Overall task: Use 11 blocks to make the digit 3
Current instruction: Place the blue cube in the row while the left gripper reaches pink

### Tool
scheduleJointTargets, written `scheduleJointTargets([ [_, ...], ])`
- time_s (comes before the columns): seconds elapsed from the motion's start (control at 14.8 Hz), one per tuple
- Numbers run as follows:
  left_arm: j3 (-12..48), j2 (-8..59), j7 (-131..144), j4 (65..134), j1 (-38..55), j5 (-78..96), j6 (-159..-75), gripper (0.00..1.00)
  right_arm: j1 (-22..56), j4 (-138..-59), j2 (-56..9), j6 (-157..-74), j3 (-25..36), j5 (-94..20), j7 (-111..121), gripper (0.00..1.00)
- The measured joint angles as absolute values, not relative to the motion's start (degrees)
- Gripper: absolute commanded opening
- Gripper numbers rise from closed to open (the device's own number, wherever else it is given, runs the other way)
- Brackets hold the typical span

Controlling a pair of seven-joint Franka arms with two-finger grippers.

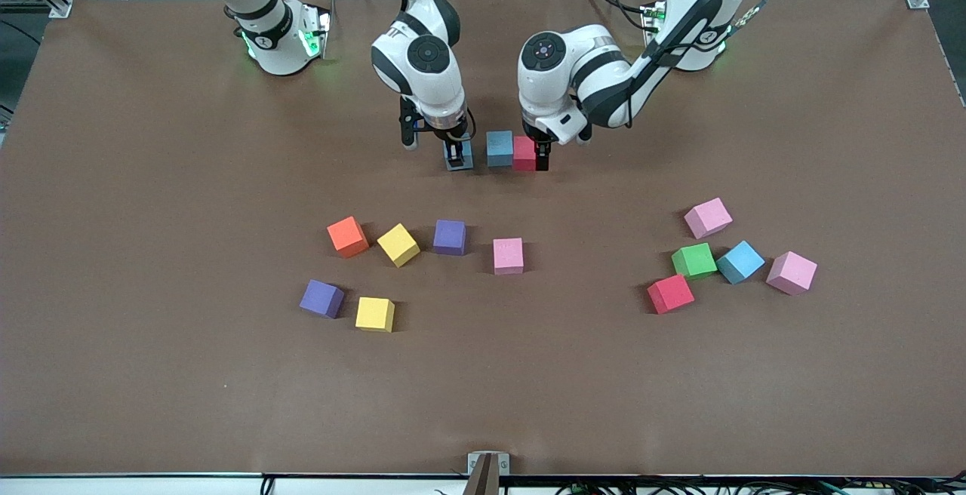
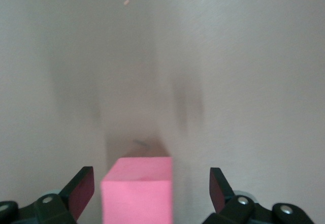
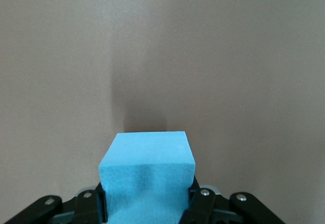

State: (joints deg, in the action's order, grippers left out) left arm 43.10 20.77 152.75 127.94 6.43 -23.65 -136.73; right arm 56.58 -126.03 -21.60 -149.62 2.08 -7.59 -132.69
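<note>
A light blue block (image 1: pixel 499 148) and a red block (image 1: pixel 524 153) touch side by side on the brown table (image 1: pixel 483 389), close to the robots' bases. My left gripper (image 1: pixel 532 154) (image 2: pixel 151 183) stands open around the red block (image 2: pixel 137 191), which rests on the table with a gap to each finger. My right gripper (image 1: pixel 456 152) (image 3: pixel 145 203) is shut on a second light blue block (image 1: pixel 459 157) (image 3: pixel 147 173), low at the table and a small gap from the first one, toward the right arm's end.
Nearer the front camera lie loose blocks. Orange (image 1: pixel 348 236), yellow (image 1: pixel 398 244), purple (image 1: pixel 450 237), pink (image 1: pixel 508 255), purple (image 1: pixel 322 298) and yellow (image 1: pixel 375 314) form one group. Pink (image 1: pixel 708 217), green (image 1: pixel 694 260), light blue (image 1: pixel 740 262), pink (image 1: pixel 792 272) and red (image 1: pixel 670 293) form another.
</note>
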Motion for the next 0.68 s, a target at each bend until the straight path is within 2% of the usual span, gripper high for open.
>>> scheduleJointTargets([
  [0.34, 42.98, 18.82, 137.78, 122.62, -2.65, -23.53, -133.9, 1.0, 56.73, -120.43, -24.93, -142.94, 2.13, -7.59, -133.55, 0.0],
  [0.68, 42.36, 20.11, 119.81, 114.68, -10.62, -23.61, -129.84, 1.0, 56.84, -118.95, -25.98, -142.21, 2.13, -7.59, -134.13, 0.0],
])
